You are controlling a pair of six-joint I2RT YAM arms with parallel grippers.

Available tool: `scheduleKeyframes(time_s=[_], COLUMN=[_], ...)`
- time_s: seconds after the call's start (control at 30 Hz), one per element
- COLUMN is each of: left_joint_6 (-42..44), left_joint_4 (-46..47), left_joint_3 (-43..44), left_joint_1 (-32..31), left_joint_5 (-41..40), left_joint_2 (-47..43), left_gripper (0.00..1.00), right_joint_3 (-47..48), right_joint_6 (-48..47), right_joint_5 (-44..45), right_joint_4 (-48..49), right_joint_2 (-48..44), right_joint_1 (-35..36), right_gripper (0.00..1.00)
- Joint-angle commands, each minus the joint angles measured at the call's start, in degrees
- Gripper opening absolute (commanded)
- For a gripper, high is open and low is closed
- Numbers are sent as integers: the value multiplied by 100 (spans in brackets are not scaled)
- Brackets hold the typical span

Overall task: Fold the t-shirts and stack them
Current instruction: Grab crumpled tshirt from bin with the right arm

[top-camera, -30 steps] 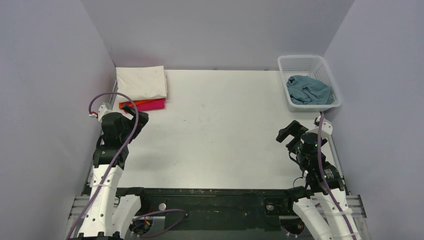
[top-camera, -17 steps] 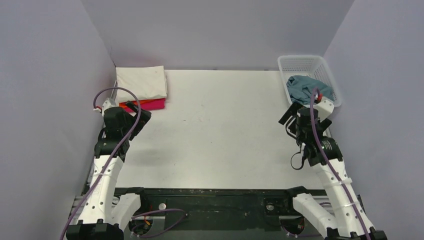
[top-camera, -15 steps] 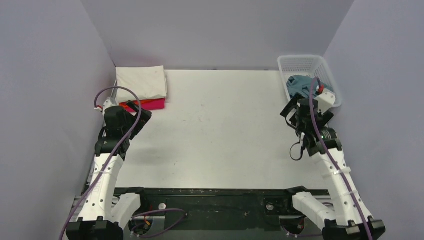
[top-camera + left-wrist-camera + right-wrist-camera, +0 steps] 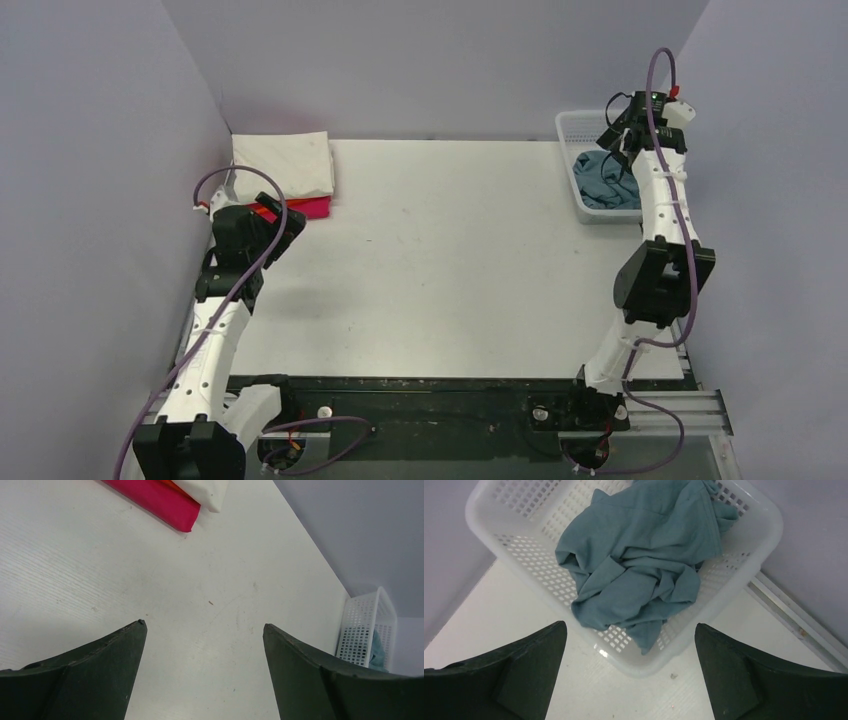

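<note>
Right fingers (image 4: 524,675): spread wide with nothing between them, hovering over the basket, the teal heap showing in the gap.
Left fingers (image 4: 85,680): also spread wide and empty, held over bare bench just beside the folded pile.
Teal t-shirt (image 4: 639,565): crumpled in a loose mound inside the white mesh basket (image 4: 744,555), with one flap lying up against the basket's wall. No collar or sleeve can be picked out for certain.
Basket position: far right corner of the bench (image 4: 440,250), close to the side wall.
Folded t-shirts: stacked at the far left corner, well apart from the basket. The cream shirt (image 4: 283,165) lies on top, with a sliver of orange shirt (image 4: 172,484) and the pink shirt (image 4: 155,500) beneath it.
Handling, as I judge it: light, limp cloth with no stiffness. It will sag and trail from any single pinch, and a hanging end may drag over the basket rim.
Where to take hold: the raised ridge of folds near the middle of the mound, so the fingers close on a thick bunch rather than one thin layer.
Step in hand: probably lifting the teal shirt out to spread it on open bench. Folding has not yet begun.
Risk: a shallow pinch could slip off, or the light basket could tip with the cloth.
</note>
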Motion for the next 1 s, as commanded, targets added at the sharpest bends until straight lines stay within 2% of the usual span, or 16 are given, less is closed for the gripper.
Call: scheduleKeyframes(time_s=[0.0, 0.3, 0.47, 0.53, 0.6, 0.63, 0.67, 0.7, 0.77, 0.97], left_joint_6=[64, 100, 105, 100, 104, 114, 115, 112, 127, 165], left_joint_4=[487, 415, 409, 386, 354, 345, 339, 344, 394, 392], left_joint_3=[6, 43, 66, 80, 107, 116, 112, 101, 40, 4], left_joint_1=[-47, -64, -85, -82, -93, -95, -97, -101, -99, -433], left_joint_5=[58, 58, 58, 58, 133, 211, 256, 276, 375, 533], left_joint_2=[94, 269, 315, 329, 322, 318, 304, 296, 270, 186], left_gripper=[97, 97, 97, 97, 97, 97, 97, 97, 97, 97], right_joint_3=[1114, 2433, 2428, 2377, 2376, 2397, 2402, 2423, 2453, 2184], right_joint_6=[-10, 228, 541, 696, 824, 843, 852, 853, 842, 761], right_joint_5=[-492, -1249, -1509, -1707, -1961, -2008, -1997, -1909, -1755, -1678], right_joint_4=[-659, -470, -118, 105, 252, 297, 385, 416, 460, 752], right_joint_2=[989, 3063, 3649, 3754, 3790, 3769, 3691, 3631, 3380, 2156], right_joint_1=[-202, -388, -425, -427, -439, -442, -444, -445, -457, -458], right_gripper=[95, 94, 87, 77, 55, 35, 26, 13, 0, 0])
